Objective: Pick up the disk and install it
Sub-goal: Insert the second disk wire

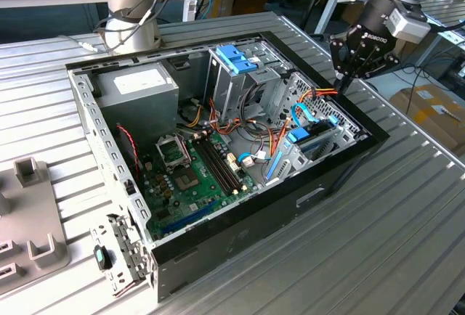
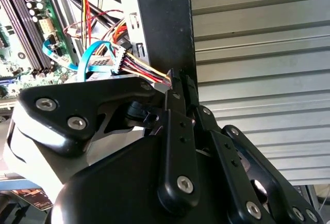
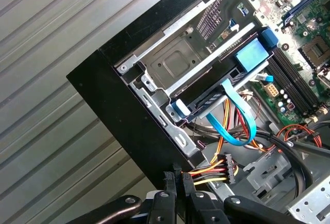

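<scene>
Hovering closed on cables, end effector (image 1: 347,77) over case (image 1: 341,173) corner; disk (image 3: 227,87) sitting slotted in bay, blue frame showing.

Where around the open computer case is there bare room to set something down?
The ribbed metal table lies bare in front of the computer case and along its side on the exterior view's right, below the gripper. Inside is crowded: motherboard, cables, drive cage. Grey fixtures occupy the exterior view's left.
</scene>
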Controlling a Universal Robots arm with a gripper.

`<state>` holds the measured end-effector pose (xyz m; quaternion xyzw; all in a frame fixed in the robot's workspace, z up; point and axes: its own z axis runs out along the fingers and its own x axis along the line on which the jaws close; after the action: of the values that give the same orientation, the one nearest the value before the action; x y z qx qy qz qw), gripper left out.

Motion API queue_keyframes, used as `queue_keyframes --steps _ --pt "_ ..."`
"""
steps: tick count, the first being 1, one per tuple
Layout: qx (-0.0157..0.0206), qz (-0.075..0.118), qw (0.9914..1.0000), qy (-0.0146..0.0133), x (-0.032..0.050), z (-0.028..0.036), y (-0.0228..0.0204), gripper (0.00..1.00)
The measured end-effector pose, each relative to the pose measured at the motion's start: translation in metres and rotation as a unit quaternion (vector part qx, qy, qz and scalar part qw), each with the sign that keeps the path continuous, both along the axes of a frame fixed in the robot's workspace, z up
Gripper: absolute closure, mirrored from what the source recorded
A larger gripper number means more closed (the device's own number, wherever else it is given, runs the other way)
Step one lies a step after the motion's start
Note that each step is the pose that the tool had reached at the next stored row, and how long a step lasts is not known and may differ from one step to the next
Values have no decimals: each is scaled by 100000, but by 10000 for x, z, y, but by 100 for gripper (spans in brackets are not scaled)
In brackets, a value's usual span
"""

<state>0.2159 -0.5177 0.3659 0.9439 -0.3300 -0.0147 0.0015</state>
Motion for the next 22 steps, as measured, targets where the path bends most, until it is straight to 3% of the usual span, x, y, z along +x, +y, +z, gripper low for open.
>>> queue_keyframes --steps 3,10,14,18,22 --pt "6 -1 100000 -2 1 6 -1 84" --pt "-1 3 100000 -33 1 106 0 84" --pt "54 -3 100000 -48 -1 123 -2 84" --pt "121 0 100000 -159 -102 122 -27 84" --pt "120 -1 99999 -301 -260 122 -48 84"
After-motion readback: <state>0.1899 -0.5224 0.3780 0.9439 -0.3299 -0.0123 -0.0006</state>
